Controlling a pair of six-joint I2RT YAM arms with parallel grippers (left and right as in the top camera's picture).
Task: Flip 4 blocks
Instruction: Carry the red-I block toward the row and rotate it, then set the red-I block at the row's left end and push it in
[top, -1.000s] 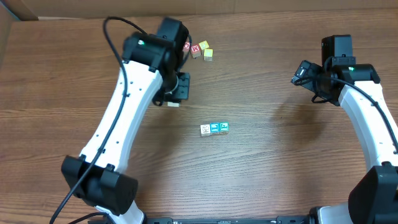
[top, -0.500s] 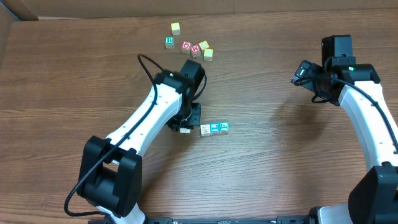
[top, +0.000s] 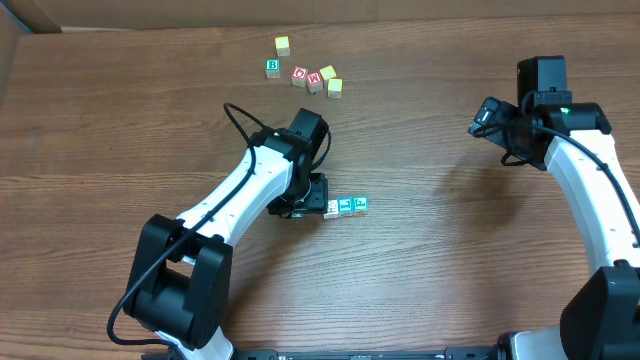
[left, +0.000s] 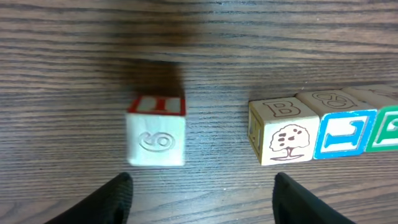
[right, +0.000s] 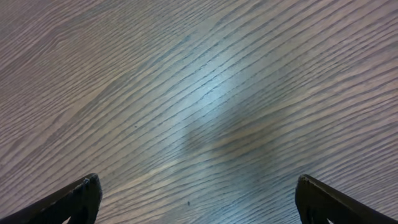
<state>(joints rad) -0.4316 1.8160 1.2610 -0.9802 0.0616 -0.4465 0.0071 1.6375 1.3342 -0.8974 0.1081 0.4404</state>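
Note:
Three blocks (top: 345, 206) stand in a row at mid-table. In the left wrist view they are a pale cube with a tree drawing (left: 286, 132), a blue-framed one (left: 345, 134) and a green-framed one (left: 387, 126). A fourth block (left: 155, 134), red-framed on top with a pale swirl on its front, sits slightly blurred a gap to the left of the row. My left gripper (left: 202, 200) (top: 306, 203) hovers over it, open and touching nothing. My right gripper (right: 199, 199) (top: 482, 118) hangs open over bare wood at the far right.
Several spare blocks (top: 316, 78) lie scattered near the table's back edge, among them a green-lettered one (top: 272, 67) and a yellowish one (top: 283, 44). The left arm (top: 235, 195) stretches diagonally from the front left towards the row.
The left arm swung from the back cluster down to the row, carrying a block. Its jaws have opened and the block now sits free beside the row. The right arm stayed still.

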